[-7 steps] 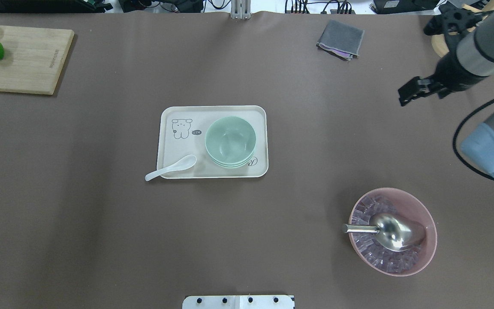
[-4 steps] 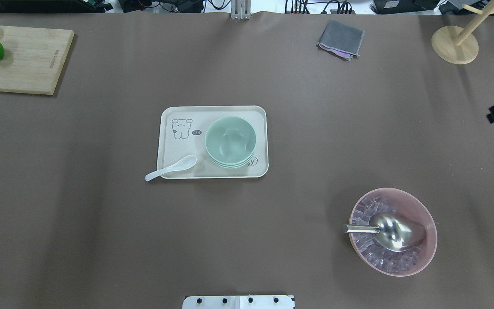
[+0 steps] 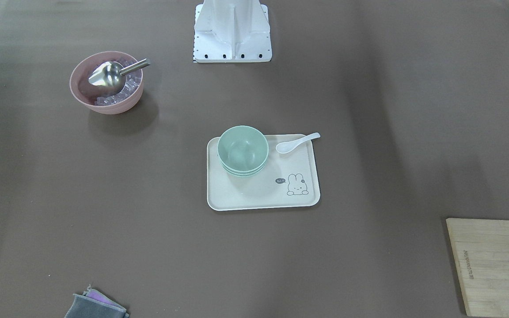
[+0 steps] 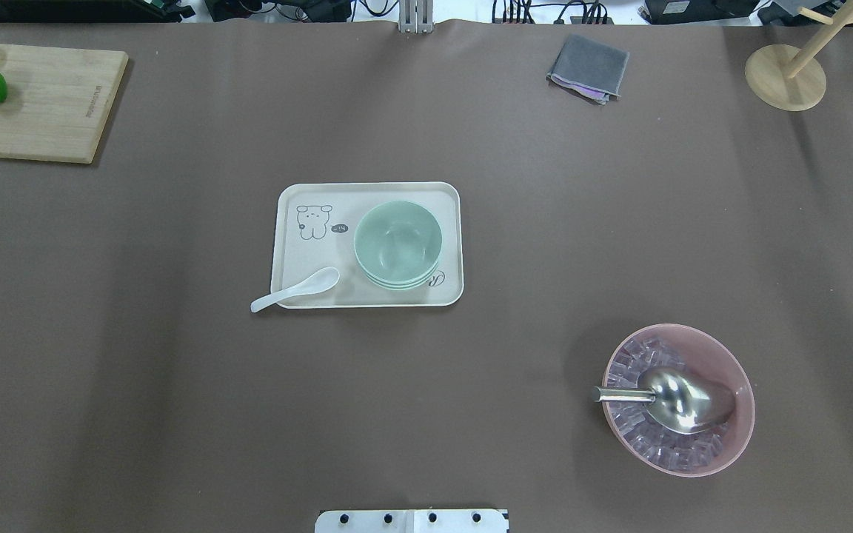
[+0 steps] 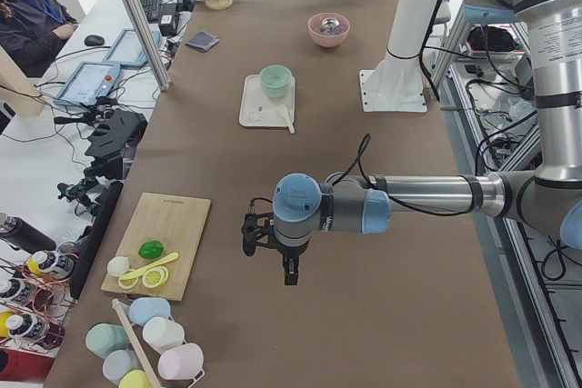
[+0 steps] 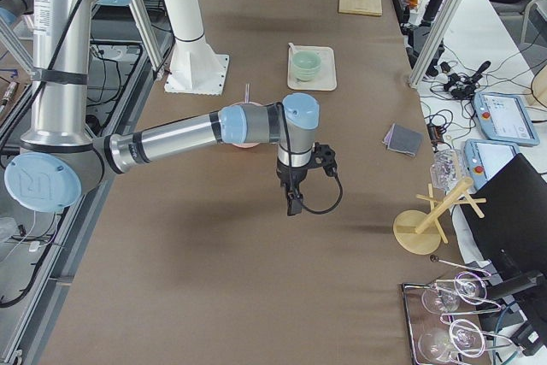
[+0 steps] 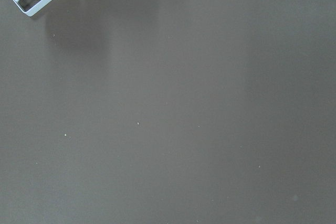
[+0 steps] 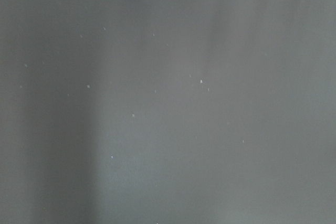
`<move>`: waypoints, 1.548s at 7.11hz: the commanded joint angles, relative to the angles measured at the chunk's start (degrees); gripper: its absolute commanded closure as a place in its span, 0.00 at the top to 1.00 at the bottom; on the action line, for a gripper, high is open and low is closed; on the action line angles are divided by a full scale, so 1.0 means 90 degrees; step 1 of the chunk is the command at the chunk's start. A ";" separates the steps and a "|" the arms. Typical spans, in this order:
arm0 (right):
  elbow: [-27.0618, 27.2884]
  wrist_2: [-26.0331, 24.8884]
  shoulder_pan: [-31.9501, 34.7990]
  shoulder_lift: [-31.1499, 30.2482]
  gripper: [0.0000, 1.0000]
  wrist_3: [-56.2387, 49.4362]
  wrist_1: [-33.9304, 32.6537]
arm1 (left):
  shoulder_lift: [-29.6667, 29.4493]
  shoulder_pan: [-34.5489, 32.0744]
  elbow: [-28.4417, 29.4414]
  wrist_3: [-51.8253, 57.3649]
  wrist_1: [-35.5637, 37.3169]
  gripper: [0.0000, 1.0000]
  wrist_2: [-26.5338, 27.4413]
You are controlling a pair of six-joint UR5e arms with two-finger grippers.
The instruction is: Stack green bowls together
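The three green bowls (image 4: 397, 240) sit nested in one stack on the right half of a cream tray (image 4: 300, 255) at mid-table. The stack also shows in the front-facing view (image 3: 242, 148) and in both side views (image 5: 275, 79) (image 6: 305, 63). Neither gripper is near the bowls. My left gripper (image 5: 289, 272) hangs over bare table far out to the left. My right gripper (image 6: 293, 204) hangs over bare table far out to the right. Both show only in the side views, so I cannot tell whether they are open or shut. The right wrist view shows only brown table; the left one also shows a bit of a white rack and a wooden edge.
A white spoon (image 4: 295, 290) lies over the tray's front left edge. A pink bowl (image 4: 737, 426) with ice cubes and a metal scoop (image 4: 682, 400) stands front right. A cutting board (image 4: 49, 104) with fruit is back left, a grey cloth (image 4: 589, 66) and a wooden stand (image 4: 785, 78) back right.
My right arm has drawn away to the right and left the overhead view. The bowls, tray and spoon have not moved.
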 commanded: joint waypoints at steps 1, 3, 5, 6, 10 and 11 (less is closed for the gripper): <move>-0.0328 0.0723 0.0115 -0.0370 1.00 -0.0101 0.0052 | 0.0007 0.0000 0.0038 0.0007 0.0010 0.99 0.0006; -0.0290 0.0795 0.0115 -0.0370 1.00 -0.0120 0.0062 | -0.0003 0.0010 0.0504 0.0007 -0.0010 0.99 -0.0014; -0.0290 0.0795 0.0115 -0.0331 1.00 -0.0120 0.0188 | -0.0013 0.0000 0.0507 0.0007 0.0000 0.99 0.0006; -0.0299 0.0795 0.0115 -0.0331 1.00 -0.0120 0.0266 | -0.0042 0.0000 0.0469 0.0007 -0.0019 0.99 -0.0004; -0.0309 0.0766 0.0115 -0.0370 1.00 -0.0159 0.0267 | 0.0026 0.0000 0.0420 0.0007 -0.0137 0.99 0.0015; -0.0309 0.0795 0.0115 -0.0380 1.00 -0.0169 0.0267 | 0.0026 0.0000 0.0419 -0.0002 -0.0146 0.99 0.0006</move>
